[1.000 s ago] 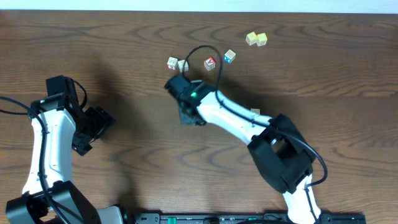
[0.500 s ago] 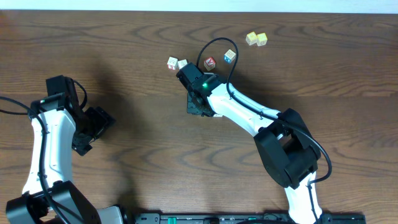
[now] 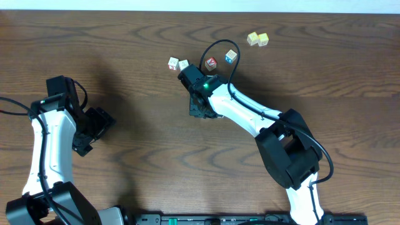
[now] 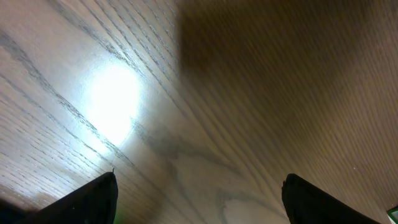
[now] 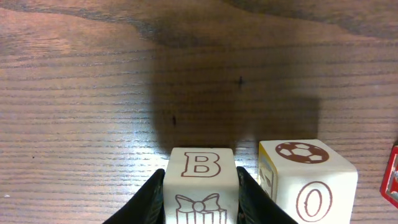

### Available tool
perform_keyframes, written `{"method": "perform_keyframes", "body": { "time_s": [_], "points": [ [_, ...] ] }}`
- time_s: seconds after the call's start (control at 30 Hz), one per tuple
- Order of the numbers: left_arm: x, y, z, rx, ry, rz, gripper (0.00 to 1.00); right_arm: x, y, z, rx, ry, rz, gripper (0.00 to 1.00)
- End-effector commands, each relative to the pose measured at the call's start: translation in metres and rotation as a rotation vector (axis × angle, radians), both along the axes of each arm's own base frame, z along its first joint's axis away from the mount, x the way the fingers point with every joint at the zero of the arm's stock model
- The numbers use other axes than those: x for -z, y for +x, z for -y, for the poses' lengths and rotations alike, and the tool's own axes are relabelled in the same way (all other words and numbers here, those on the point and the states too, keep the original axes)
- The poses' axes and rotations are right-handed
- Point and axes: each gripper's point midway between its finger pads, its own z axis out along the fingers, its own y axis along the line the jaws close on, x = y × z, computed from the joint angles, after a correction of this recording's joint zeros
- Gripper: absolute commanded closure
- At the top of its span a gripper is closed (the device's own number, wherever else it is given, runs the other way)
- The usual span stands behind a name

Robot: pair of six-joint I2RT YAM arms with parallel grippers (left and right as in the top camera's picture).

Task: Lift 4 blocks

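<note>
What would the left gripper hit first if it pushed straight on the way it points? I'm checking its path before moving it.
Most likely the bare wooden table. The left gripper is open and angled down at the tabletop, with nothing else ahead in its wrist view; how far off is unclear.

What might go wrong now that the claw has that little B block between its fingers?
The right gripper pinches the B block by its sides only, so a loose hold may let it slip. The ball-and-O block sits right beside one finger, so it may get nudged or dragged along.
</note>
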Motion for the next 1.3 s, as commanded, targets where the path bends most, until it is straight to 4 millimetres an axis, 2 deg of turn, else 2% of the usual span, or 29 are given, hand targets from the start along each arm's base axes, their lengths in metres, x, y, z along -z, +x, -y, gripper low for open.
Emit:
{"method": "perform_keyframes", "body": {
  "time_s": [0.0, 0.5, 0.8, 1.03, 1.2, 1.27],
  "points": [
    [0.006, -0.005, -0.001, -0.009, 0.003, -0.031, 0.15, 0.004, -0.002, -0.002, 0.005, -0.003, -0.002, 0.69],
    [0.006, -0.006, -0.001, -0.009, 0.003, -0.031, 0.15, 0.003, 0.002, -0.003, 0.009, 0.005, 0.008, 0.66],
    [0.006, -0.006, -0.001, -0.009, 0.003, -0.031, 0.15, -0.002, 0.008, -0.004, -0.011, 0.006, 0.023, 0.59],
    [0.006, -0.005, -0.001, -0.008, 0.003, -0.031, 0.15, -0.027, 0.02, -0.009, -0.061, 0.013, 0.046, 0.55],
    [0.006, -0.005, 0.001, 0.029, -0.006, -0.025, 0.15, -0.061, 0.033, -0.015, -0.084, 0.032, 0.077, 0.51],
    [0.005, -0.002, 0.009, 0.08, -0.044, -0.006, 0.16, -0.075, 0.039, -0.012, -0.089, 0.033, 0.085, 0.45]
  ]
}}
